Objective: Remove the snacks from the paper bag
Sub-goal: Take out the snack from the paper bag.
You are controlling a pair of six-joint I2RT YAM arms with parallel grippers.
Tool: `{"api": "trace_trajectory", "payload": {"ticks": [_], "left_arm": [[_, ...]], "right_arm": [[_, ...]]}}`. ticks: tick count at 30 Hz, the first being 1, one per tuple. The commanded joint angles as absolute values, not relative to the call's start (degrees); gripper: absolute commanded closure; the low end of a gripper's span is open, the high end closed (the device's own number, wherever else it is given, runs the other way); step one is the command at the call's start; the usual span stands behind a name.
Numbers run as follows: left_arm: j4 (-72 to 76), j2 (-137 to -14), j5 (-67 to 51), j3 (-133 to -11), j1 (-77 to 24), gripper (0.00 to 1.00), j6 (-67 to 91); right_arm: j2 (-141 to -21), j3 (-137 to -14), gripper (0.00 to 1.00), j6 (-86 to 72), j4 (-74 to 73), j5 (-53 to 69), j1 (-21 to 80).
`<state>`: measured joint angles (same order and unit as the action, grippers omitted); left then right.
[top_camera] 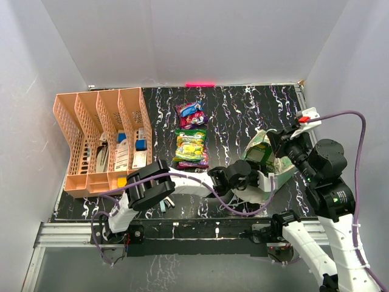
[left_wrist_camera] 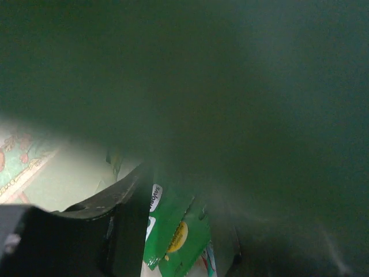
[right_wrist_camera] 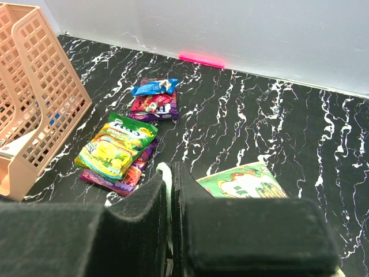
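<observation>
The paper bag (top_camera: 262,152) lies at the right of the table, cream with green print (right_wrist_camera: 242,182). My right gripper (top_camera: 278,145) is shut on its handle, a pale strip pinched between the black pads (right_wrist_camera: 171,170). My left gripper (top_camera: 243,176) reaches into the bag's mouth. In the dim left wrist view its jaws (left_wrist_camera: 184,210) stand apart around a green packet (left_wrist_camera: 173,231) with a yellow spot; a grip on it cannot be seen. On the table lie a purple, red and blue packet (top_camera: 190,112) and a green-yellow one (top_camera: 190,146) on a purple one.
An orange slotted tray (top_camera: 100,140) with small items stands at the left, also in the right wrist view (right_wrist_camera: 34,98). A pink strip (top_camera: 200,84) marks the far edge. White walls close in the table. The left arm's cable loops along the near edge.
</observation>
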<state>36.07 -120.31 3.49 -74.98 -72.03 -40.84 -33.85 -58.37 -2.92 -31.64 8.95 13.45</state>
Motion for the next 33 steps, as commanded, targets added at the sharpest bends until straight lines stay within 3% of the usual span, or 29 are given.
{"api": "trace_trajectory", "payload": {"ticks": [1,7,12,15,18,22,25,33], "left_arm": [[37.3,-121.1,3.5,-79.1,-72.1,0.59,-41.1],[37.5,-124.5,5.3,-82.1,-71.8,0.46,-42.3],[38.1,-129.7,12.3,-87.9,-70.9,0.43,-43.8],[38.5,-131.8,14.5,-91.2,-70.0,0.53,-44.1],[37.9,-131.9,14.4,-92.4,-69.5,0.79,-44.5],[38.8,-127.9,12.8,-88.1,-69.5,0.93,-44.4],[36.9,-123.2,9.6,-84.0,-69.6,1.00,-42.2],[36.4,-111.0,6.8,-73.2,-72.0,1.00,-39.9]], "right_arm": [[-33.7,-61.4,0.93,-2.6,-28.0,10.1,13.5],[-33.9,-61.6,0.93,-2.9,-27.9,10.6,13.5],[-34.0,-62.1,0.93,-3.6,-27.9,11.5,13.5],[-34.1,-62.2,0.93,-3.9,-27.9,11.8,13.6],[-34.1,-62.5,0.93,-3.8,-28.1,11.3,13.5],[-33.8,-61.8,0.93,-2.3,-28.2,9.7,13.5],[-33.7,-60.7,0.93,-1.2,-28.2,7.0,13.5],[-33.7,-59.1,0.93,-0.3,-27.1,4.2,13.5]]}}
